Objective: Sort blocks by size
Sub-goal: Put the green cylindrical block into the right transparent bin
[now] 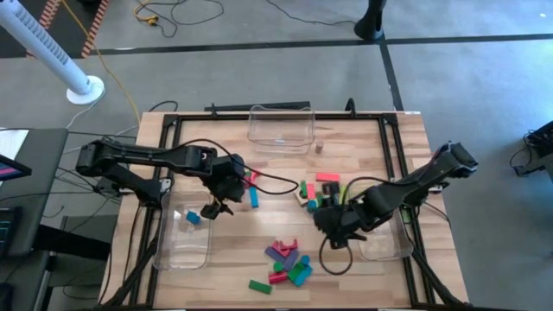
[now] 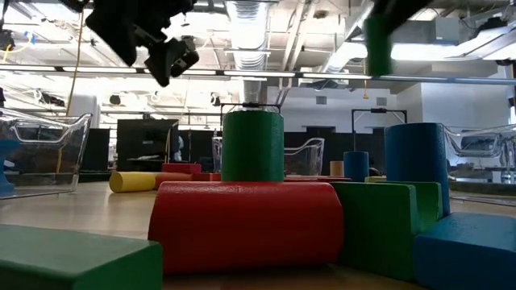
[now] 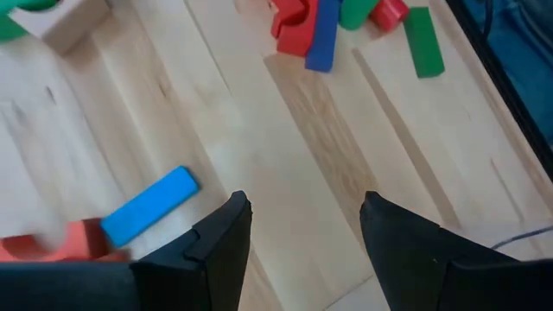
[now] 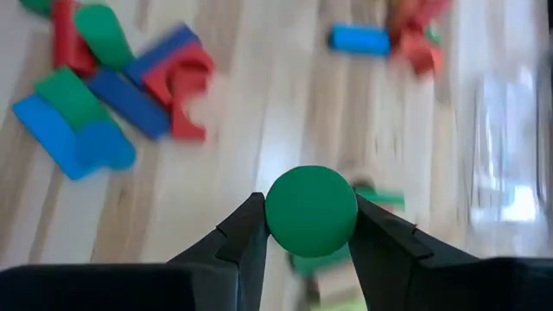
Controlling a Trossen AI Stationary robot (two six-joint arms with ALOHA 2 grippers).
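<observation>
Was pale wood with smooth planks, the table (image 1: 363, 138). Were clear shiny plastic, the bins (image 1: 280, 126). Looked painted, smooth and a bit glossy, the blocks (image 2: 246, 223). Were matt black, the fingers (image 4: 240, 236).

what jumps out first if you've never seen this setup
The right gripper is shut on a green cylinder above the table's right side. The left gripper hangs open and empty beside a clear bin holding one blue block. Colourful blocks lie scattered mid-table.
</observation>
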